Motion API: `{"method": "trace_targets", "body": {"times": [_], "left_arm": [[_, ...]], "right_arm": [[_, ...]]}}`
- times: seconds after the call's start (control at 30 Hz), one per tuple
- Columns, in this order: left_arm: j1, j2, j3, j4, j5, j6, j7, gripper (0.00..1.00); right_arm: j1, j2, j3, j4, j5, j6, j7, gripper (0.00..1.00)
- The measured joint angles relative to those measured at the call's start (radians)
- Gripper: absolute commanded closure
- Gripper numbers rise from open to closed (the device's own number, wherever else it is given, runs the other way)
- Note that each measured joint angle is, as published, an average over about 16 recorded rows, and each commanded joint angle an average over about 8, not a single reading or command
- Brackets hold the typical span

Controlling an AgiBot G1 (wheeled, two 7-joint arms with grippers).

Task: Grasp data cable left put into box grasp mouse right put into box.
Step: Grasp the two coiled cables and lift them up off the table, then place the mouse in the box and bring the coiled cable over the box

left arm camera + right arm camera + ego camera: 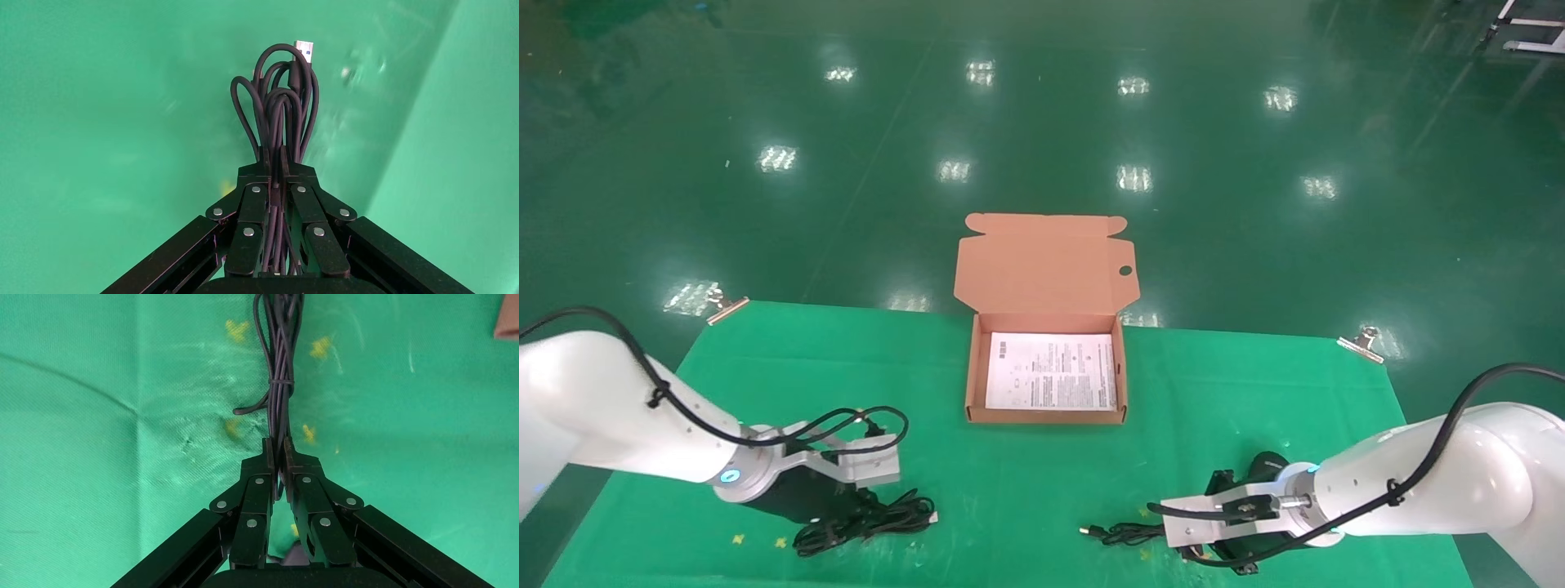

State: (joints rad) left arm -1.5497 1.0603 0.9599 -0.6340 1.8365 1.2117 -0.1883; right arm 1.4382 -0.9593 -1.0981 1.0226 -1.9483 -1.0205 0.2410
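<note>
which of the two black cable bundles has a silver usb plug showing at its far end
The data cable clamped in the left gripper: its silver plug sticks out past the loops. The mouse cord in the right gripper shows a plug there too.

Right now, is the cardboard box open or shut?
Open: the cardboard box has its tabbed flap lid standing up behind it, and the white leaflet lies exposed inside.
</note>
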Motion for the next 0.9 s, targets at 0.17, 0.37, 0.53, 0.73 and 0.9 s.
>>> {"method": "trace_targets", "body": {"times": [0.17, 0.37, 0.53, 0.73, 0.9], "left_arm": [[-0.038, -0.071, 0.000, -0.124, 0.031, 0.027, -0.030, 1.00], [-0.092, -0.127, -0.002, -0.269, 0.091, 0.023, -0.086, 1.00], [-0.142, -0.139, -0.008, -0.354, 0.145, -0.005, -0.127, 1.00], [-0.199, -0.108, -0.019, -0.394, 0.203, -0.058, -0.165, 1.00], [-0.244, -0.055, -0.030, -0.375, 0.244, -0.119, -0.188, 1.00]], "right_arm": [[0.031, 0.058, 0.031, 0.061, -0.005, 0.014, 0.046, 1.00], [0.086, 0.115, 0.075, 0.136, -0.029, 0.051, 0.093, 1.00], [0.146, 0.123, 0.110, 0.166, -0.054, 0.095, 0.111, 1.00], [0.219, 0.076, 0.145, 0.155, -0.065, 0.160, 0.101, 1.00], [0.275, 0.000, 0.168, 0.103, -0.052, 0.227, 0.064, 1.00]]}}
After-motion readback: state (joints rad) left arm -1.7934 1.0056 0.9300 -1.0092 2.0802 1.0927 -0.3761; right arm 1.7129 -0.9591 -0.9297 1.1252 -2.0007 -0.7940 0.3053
